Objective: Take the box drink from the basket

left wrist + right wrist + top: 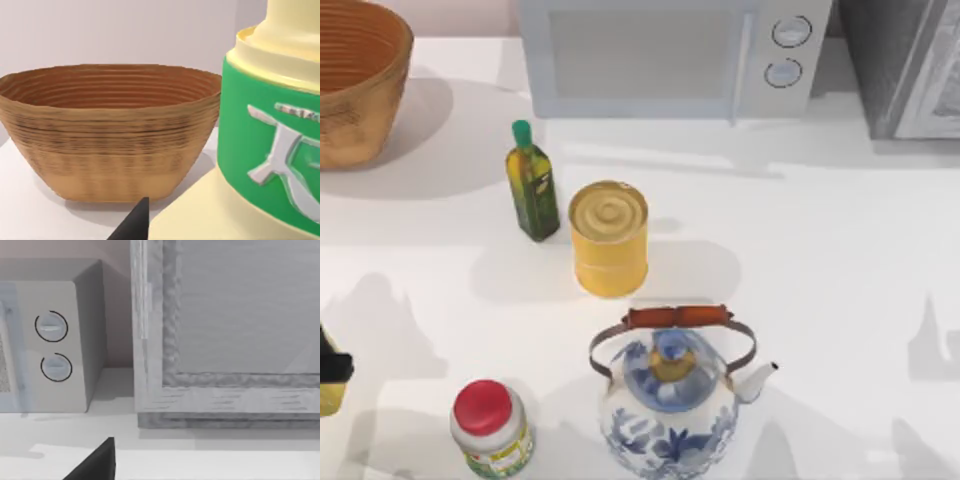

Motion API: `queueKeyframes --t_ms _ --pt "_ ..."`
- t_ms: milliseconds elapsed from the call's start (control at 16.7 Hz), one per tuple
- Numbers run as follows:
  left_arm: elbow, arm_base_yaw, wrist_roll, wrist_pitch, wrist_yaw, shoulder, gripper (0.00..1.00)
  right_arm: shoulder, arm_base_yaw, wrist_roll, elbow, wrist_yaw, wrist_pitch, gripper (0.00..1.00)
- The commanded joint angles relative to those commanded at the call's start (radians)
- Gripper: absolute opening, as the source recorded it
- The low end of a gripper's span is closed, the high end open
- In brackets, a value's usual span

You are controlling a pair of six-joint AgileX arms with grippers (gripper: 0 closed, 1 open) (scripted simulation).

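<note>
Standing nearest on the white table (840, 260): 1 red-lidded jar (491, 428) and 1 blue-and-white teapot (670, 405), side by side. Left gripper (334, 368), at the table's left edge level with the teapot handle, grasping the box drink (270, 150): yellow body, green label. The drink is out of the basket and well apart from it. Mid-table: 1 yellow can (609, 238), upright, with 1 green-capped oil bottle (532, 182) just beside it on the left. Far left corner: 1 woven basket (355, 85), bowl-shaped, ribbed inside. Far centre: 1 microwave (660, 55) with 2 round dials. Right gripper (95, 465) faces the microwave's side and a grey cabinet (225, 340); whether it is clenched or released, I cannot tell.
</note>
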Motion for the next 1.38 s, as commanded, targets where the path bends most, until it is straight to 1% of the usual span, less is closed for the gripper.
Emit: queueKeyframes --t_ms 120,180,300,480,900,1080,1200,1380 --pt "0.002 -0.005 0.000 0.010 -0.013 0.011 0.00 0.000 0.000 0.000 0.000 0.000 0.000 1.00" --pt "0.005 -0.012 0.001 0.026 -0.034 0.030 0.00 0.000 0.000 0.000 0.000 0.000 0.000 1.00" --pt "0.014 -0.036 0.004 0.079 -0.103 0.089 0.00 0.000 0.000 0.000 0.000 0.000 0.000 1.00" --pt "0.036 -0.088 0.009 0.195 -0.253 0.220 0.00 0.000 0.000 0.000 0.000 0.000 0.000 1.00" --pt "0.093 -0.233 0.024 0.515 -0.671 0.581 0.00 0.000 0.000 0.000 0.000 0.000 0.000 1.00" --pt "0.112 -0.279 0.029 0.618 -0.807 0.697 0.00 0.000 0.000 0.000 0.000 0.000 0.000 1.00" --pt "0.120 -0.297 0.031 0.658 -0.861 0.743 0.00 0.000 0.000 0.000 0.000 0.000 0.000 1.00" --pt "0.122 -0.302 0.031 0.669 -0.875 0.755 0.00 0.000 0.000 0.000 0.000 0.000 0.000 1.00"
